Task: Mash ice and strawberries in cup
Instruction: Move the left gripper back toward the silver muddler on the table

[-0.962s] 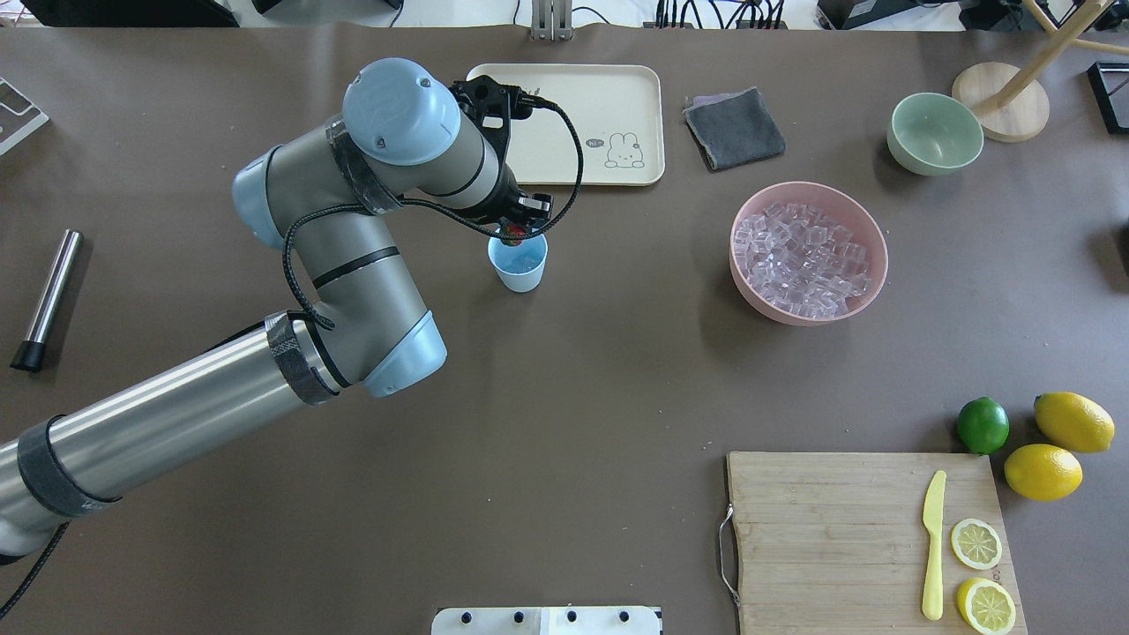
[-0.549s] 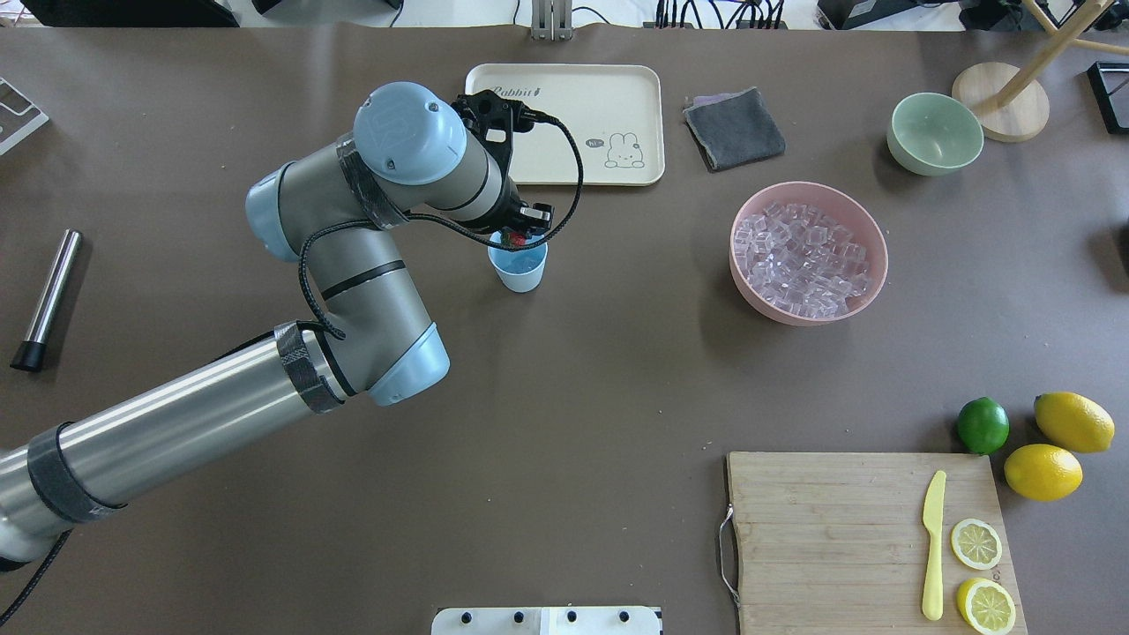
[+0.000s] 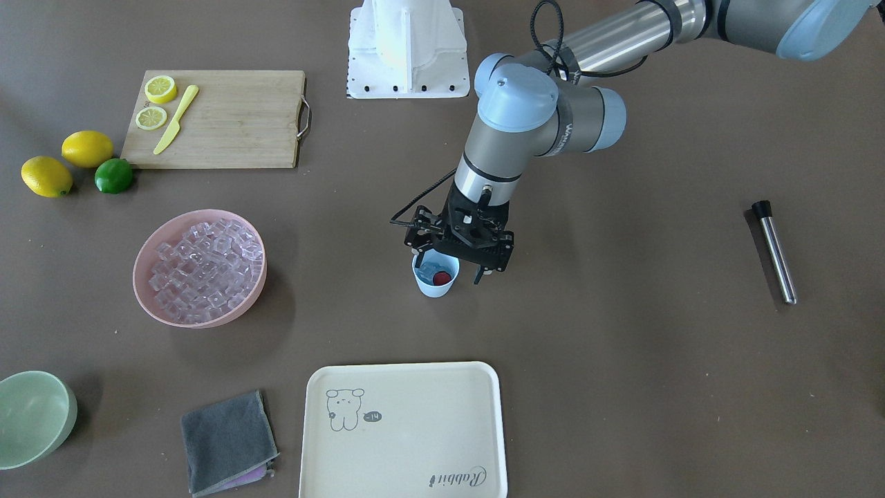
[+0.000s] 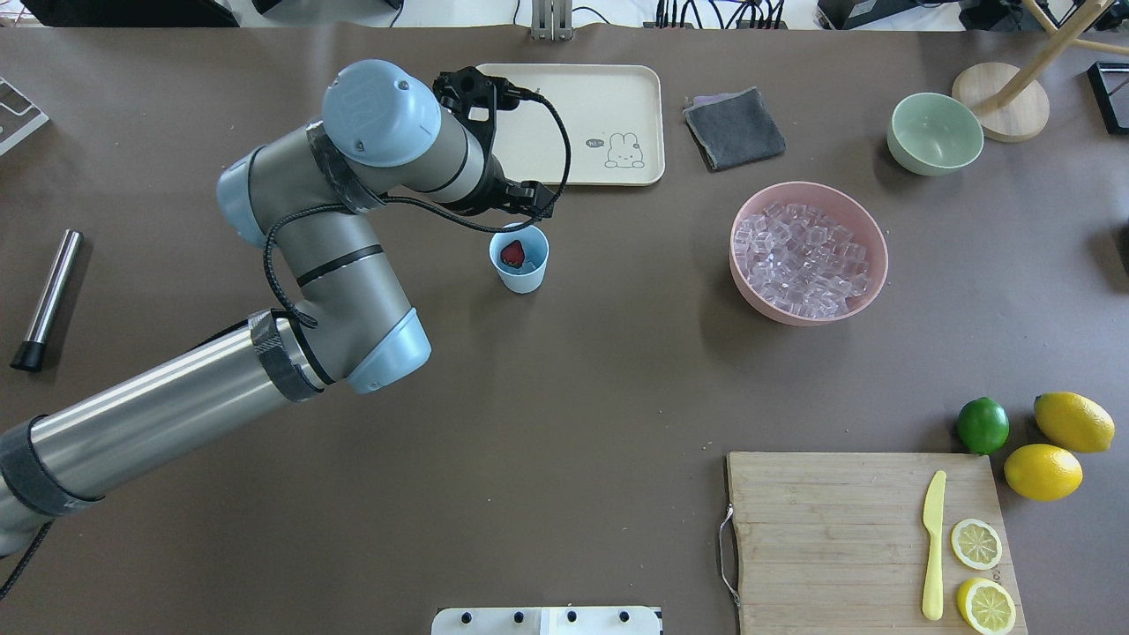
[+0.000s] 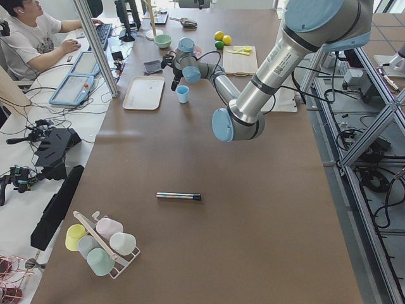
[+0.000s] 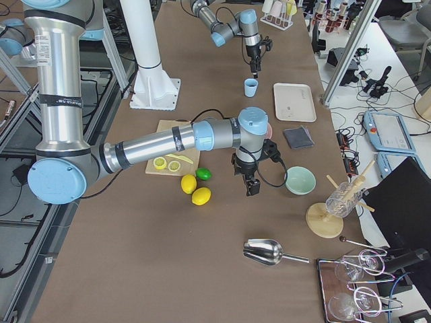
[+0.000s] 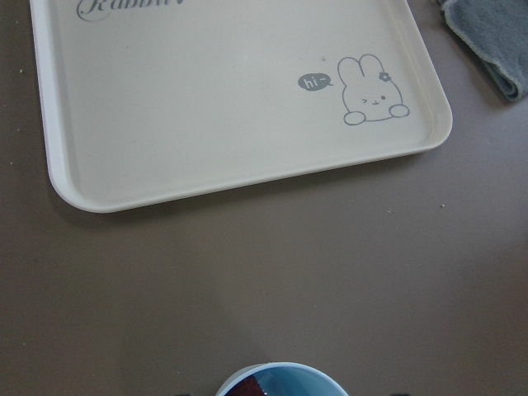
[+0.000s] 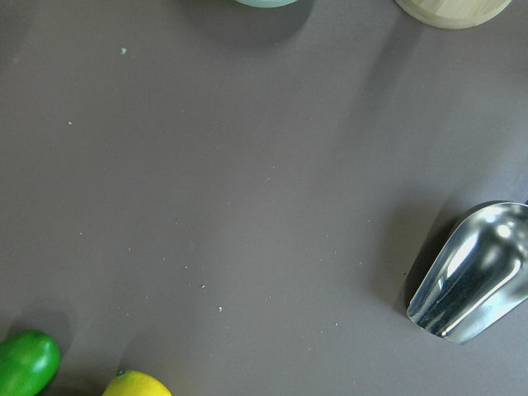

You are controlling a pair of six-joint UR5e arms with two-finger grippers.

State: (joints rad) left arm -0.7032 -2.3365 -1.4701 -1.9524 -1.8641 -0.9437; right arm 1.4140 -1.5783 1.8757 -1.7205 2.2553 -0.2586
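Loading looked finished: the small red strawberry (image 4: 512,254) lay inside the light-blue plastic cup (image 4: 522,277) beside a clear ice cube (image 3: 430,265). The left gripper (image 3: 447,268) hung just above, jaws spread and empty. Mashing remained; the black-tipped steel rod (image 4: 48,300) lay well apart. The right gripper (image 6: 251,186) hung open and empty.

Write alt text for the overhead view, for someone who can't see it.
A red strawberry lies in the light-blue cup at mid-table, the left tool hovering close over it. To the right stands a pink bowl of ice.
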